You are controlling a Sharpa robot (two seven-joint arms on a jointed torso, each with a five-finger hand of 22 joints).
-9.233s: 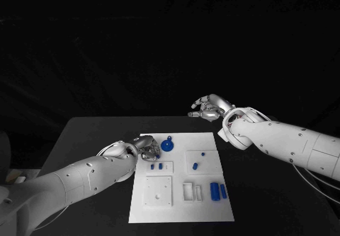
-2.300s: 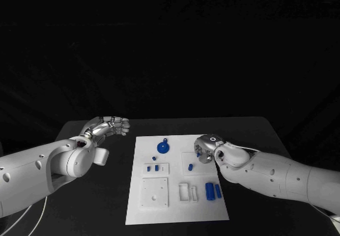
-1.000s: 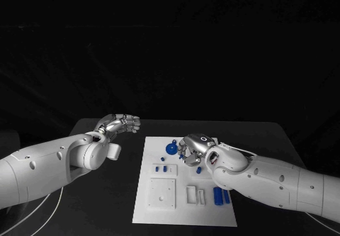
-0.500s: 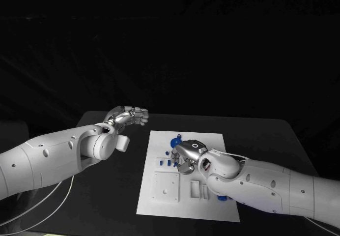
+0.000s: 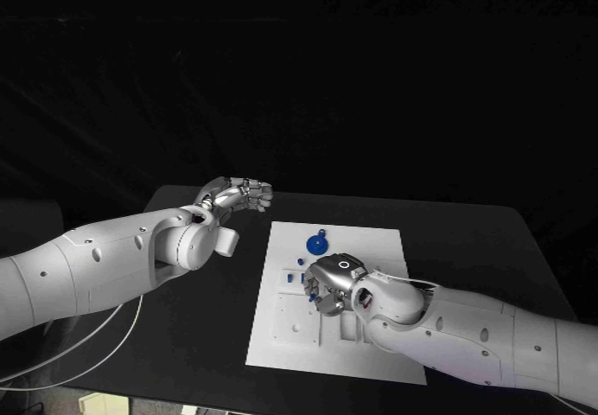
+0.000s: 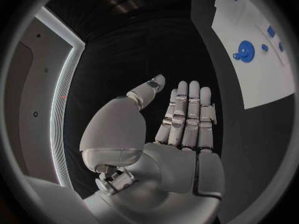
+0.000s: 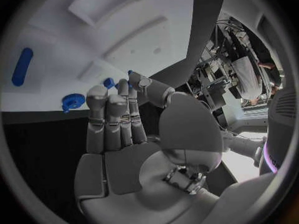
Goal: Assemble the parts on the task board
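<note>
Right silver hand [image 5: 330, 275] holds a small blue peg over white task board [image 5: 374, 251]; risk: fingers nudging small blue pegs [image 5: 303, 260]. Left hand [image 5: 237, 194] open, ten o'clock.

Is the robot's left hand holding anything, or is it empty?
Empty. In the left wrist view the left hand has straight fingers held side by side with nothing in the palm, out over the black table, away from the task board.
</note>
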